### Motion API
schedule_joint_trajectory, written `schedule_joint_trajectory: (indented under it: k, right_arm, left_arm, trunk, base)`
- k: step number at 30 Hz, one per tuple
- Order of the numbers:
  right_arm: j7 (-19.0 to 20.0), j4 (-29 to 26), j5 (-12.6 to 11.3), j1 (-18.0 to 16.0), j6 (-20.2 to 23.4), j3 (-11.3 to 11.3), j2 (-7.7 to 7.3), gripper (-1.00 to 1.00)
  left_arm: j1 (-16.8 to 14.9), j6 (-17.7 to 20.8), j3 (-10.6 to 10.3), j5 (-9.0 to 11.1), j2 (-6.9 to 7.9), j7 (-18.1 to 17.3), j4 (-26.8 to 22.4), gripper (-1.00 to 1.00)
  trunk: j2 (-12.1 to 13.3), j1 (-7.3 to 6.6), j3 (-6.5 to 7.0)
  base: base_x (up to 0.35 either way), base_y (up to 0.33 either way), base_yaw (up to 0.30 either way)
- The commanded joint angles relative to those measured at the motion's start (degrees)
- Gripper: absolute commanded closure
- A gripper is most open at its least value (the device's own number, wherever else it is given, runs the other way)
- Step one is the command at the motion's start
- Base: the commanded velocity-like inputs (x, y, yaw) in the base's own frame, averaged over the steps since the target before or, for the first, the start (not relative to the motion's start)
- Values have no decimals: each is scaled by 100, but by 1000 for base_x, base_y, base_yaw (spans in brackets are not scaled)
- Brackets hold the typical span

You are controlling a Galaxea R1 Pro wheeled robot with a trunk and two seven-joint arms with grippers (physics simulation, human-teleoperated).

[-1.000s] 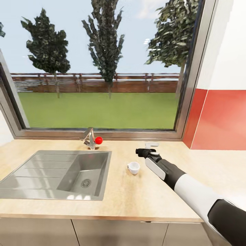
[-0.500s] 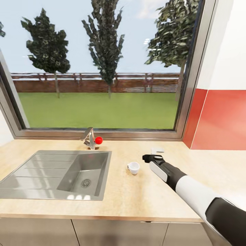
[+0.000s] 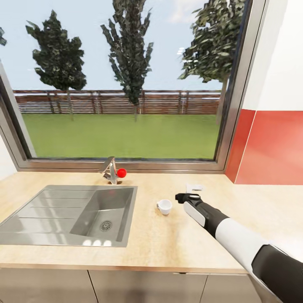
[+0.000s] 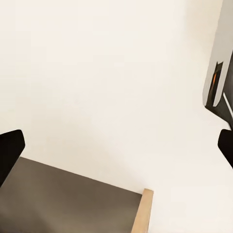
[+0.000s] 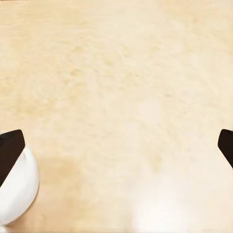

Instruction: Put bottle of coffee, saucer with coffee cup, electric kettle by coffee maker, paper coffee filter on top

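Note:
A small white coffee cup (image 3: 165,206) stands upright on the light-wood kitchen countertop (image 3: 168,246), just right of the sink. My right gripper (image 3: 188,192) hovers over the counter right beside the cup, a little to its right, with nothing between its fingers. In the right wrist view this gripper (image 5: 116,145) is open wide over bare wood, and the coffee cup (image 5: 14,194) sits by one fingertip (image 5: 9,145). My left gripper (image 4: 116,150) is open and faces a white wall. The coffee maker, bottle of coffee, paper filter, saucer and electric kettle are out of view.
An inset steel sink (image 3: 54,210) with a faucet (image 3: 109,169) and red knob (image 3: 121,172) fills the counter's left part. A large window (image 3: 126,105) runs behind it, and a red wall panel (image 3: 273,147) closes the right end. Bare counter stretches right of the cup.
My right gripper has drawn back from the window side and moved right, ending beside the cup; over the last half second it barely shifted. The cup has stayed put.

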Motion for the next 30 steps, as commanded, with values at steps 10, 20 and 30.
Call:
schedule_joint_trajectory:
  k: [10,20,30]
  right_arm:
    - [-39,-16,-30,18,21,146,34,-100]
    - [73,-11,-32,42,18,155,112,-100]
    - [82,-5,-37,160,16,154,180,-100]
  left_arm:
    - [-1,18,25,-49,-3,5,-3,-100]
    - [-2,18,25,-47,-3,5,-2,-100]
    - [-1,18,25,-42,-3,5,-2,-100]
  trunk:
    - [-11,3,-11]
    - [-11,3,-11]
    - [-11,3,-11]
  base:
    - [0,0,0]
    - [0,0,0]
    - [0,0,0]
